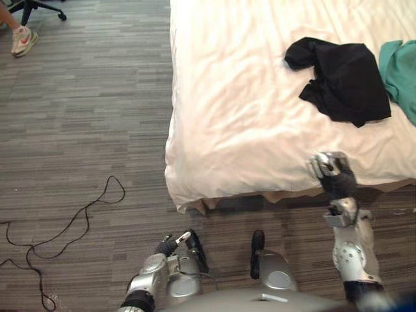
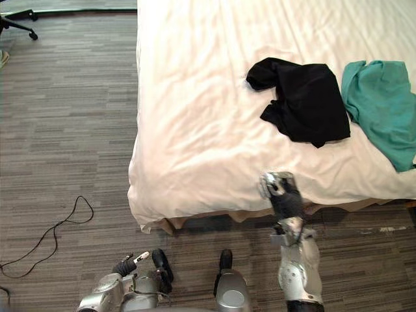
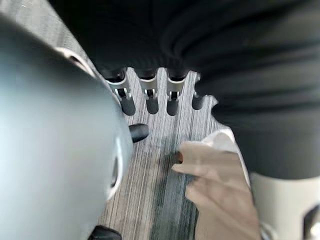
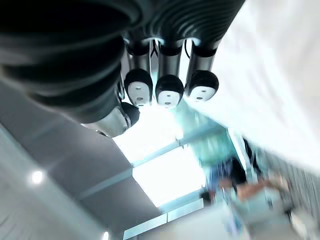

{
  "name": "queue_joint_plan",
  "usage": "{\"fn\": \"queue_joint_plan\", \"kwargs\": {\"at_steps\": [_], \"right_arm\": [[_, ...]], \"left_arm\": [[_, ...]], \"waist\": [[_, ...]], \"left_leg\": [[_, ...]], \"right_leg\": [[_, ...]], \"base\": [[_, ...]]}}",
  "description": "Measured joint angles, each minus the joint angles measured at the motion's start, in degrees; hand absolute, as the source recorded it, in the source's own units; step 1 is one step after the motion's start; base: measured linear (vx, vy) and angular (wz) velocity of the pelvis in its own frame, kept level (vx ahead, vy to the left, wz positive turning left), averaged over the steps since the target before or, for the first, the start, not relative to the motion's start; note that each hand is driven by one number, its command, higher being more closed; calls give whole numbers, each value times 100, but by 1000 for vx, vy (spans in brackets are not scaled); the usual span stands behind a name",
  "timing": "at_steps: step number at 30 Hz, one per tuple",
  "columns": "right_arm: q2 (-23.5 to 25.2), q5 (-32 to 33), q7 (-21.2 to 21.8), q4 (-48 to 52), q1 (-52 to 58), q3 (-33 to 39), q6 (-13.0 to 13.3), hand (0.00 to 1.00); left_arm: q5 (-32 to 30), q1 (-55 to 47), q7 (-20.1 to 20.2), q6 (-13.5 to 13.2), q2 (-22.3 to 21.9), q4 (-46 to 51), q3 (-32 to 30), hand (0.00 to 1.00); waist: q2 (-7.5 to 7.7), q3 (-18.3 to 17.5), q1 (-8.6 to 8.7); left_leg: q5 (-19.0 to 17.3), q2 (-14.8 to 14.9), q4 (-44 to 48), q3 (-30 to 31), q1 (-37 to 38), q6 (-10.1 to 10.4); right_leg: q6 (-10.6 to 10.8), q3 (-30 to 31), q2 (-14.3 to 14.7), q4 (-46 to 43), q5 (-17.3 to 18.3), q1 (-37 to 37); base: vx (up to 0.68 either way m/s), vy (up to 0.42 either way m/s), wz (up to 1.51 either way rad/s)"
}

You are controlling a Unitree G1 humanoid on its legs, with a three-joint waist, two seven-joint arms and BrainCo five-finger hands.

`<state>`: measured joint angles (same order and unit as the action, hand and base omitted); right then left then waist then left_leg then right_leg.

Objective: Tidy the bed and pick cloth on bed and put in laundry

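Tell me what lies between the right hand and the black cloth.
Nothing but bare, wrinkled white sheet between right hand and black cloth, seen in the eye views.

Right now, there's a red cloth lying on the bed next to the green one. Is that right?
Not quite. The cloth lying on the bed next to the green one is black, not red. The right eye view shows it.

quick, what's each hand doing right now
Left hand: open, holding nothing.
Right hand: curled shut, holding nothing.
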<state>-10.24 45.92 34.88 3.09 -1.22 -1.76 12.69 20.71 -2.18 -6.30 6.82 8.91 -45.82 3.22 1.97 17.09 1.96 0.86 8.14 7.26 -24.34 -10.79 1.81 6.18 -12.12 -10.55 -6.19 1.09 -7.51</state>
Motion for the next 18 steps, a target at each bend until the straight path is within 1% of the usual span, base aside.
{"fn": "queue_joint_plan", "kwargs": {"at_steps": [1,2,3,4,5,6,7,8,9,10,11,12,13,14,15,17,18], "right_arm": [[1,7,-84,-34,-356,-254,-69,100],[12,27,-255,-103,-788,-477,-104,100],[18,65,-371,-179,-1065,-581,-104,100],[60,94,-591,-410,-1717,-720,-104,100],[78,122,-691,-547,-2020,-753,-100,100],[138,184,-912,-916,-2607,-806,-95,100],[259,237,-1131,-1302,-3078,-778,-92,100],[309,266,-1229,-1451,-3290,-758,-86,100],[380,336,-1480,-1668,-3658,-760,-18,100],[467,341,-1718,-1789,-3943,-741,81,100],[488,340,-1840,-1815,-4031,-724,133,100],[570,351,-2130,-1809,-4181,-669,275,100],[593,441,-2298,-1731,-4197,-655,393,100],[608,595,-2511,-1564,-4155,-613,585,100],[638,679,-2572,-1487,-4124,-557,664,100],[749,1007,-2728,-1167,-3949,-297,925,100],[752,1077,-2752,-1087,-3874,-224,979,100]], "left_arm": [[5,77,-125,-64,-15,1,134,0],[25,196,-196,-135,-80,2,133,0],[55,287,-259,-187,-103,5,135,0],[81,508,-357,-284,-136,1,135,0],[79,637,-389,-327,-152,-4,137,0],[80,874,-470,-441,-176,-35,144,0],[80,1091,-535,-536,-187,-68,151,0],[79,1203,-540,-581,-189,-84,148,0],[81,1456,-556,-662,-211,-166,141,0],[81,1694,-593,-767,-335,-240,116,0],[82,1791,-640,-803,-375,-265,112,0],[97,1972,-745,-895,-475,-241,81,0],[115,2055,-802,-959,-614,-202,-13,0],[125,2106,-936,-993,-827,-16,-206,0],[133,2121,-999,-998,-876,47,-271,0],[248,2155,-1107,-990,-1083,258,-392,0],[248,2164,-1154,-986,-1107,302,-393,0]], "waist": [[-72,92,-60],[-157,187,-163],[-180,246,-202],[-262,395,-279],[-302,461,-305],[-370,546,-361],[-393,618,-464],[-401,675,-497],[-430,782,-534],[-456,846,-566],[-473,860,-581],[-481,967,-606],[-502,1022,-601],[-508,1138,-601],[-511,1169,-593],[-510,1216,-528],[-510,1217,-511]], "left_leg": [[26,-22,21,87,-86,-35],[37,-17,111,167,-255,-57],[45,-12,145,190,-350,-68],[75,6,237,263,-603,-107],[94,13,276,309,-742,-122],[116,21,329,386,-1023,-130],[141,29,397,418,-1251,-163],[158,31,424,435,-1345,-184],[208,43,537,481,-1568,-257],[220,54,632,514,-1826,-277],[226,58,667,532,-1950,-287],[235,80,717,544,-2125,-300],[243,81,744,541,-2243,-314],[222,83,819,472,-2379,-338],[214,84,857,450,-2449,-345],[142,115,1053,385,-2692,-373],[109,144,1127,357,-2762,-372]], "right_leg": [[-3,-91,-17,11,-30,-13],[-4,-144,-23,5,-51,-104],[-13,-152,-23,-17,-63,-180],[-35,-201,-15,-72,-112,-380],[-43,-244,-15,-94,-128,-480],[-52,-299,-14,-152,-153,-710],[-68,-300,-18,-237,-166,-937],[-73,-300,-23,-278,-174,-1032],[-78,-335,-40,-377,-178,-1221],[-83,-351,-59,-488,-175,-1463],[-83,-362,-65,-520,-175,-1575],[-105,-360,-98,-661,-150,-1789],[-107,-363,-140,-796,-109,-1943],[-135,-332,-196,-1033,-31,-2177],[-138,-285,-219,-1130,-1,-2292],[-141,-189,-275,-1452,122,-2653],[-151,-147,-275,-1528,141,-2739]], "base": [[-58,49,39],[-72,52,32],[-115,45,24],[-116,34,19],[-147,37,30],[-128,32,25],[-100,28,18],[-68,19,11],[-51,16,13],[-52,17,15],[-39,18,11],[-35,1,11],[-33,-9,7],[-34,-19,2],[-36,-17,-8],[-46,-19,-12],[-43,-24,-22]]}}
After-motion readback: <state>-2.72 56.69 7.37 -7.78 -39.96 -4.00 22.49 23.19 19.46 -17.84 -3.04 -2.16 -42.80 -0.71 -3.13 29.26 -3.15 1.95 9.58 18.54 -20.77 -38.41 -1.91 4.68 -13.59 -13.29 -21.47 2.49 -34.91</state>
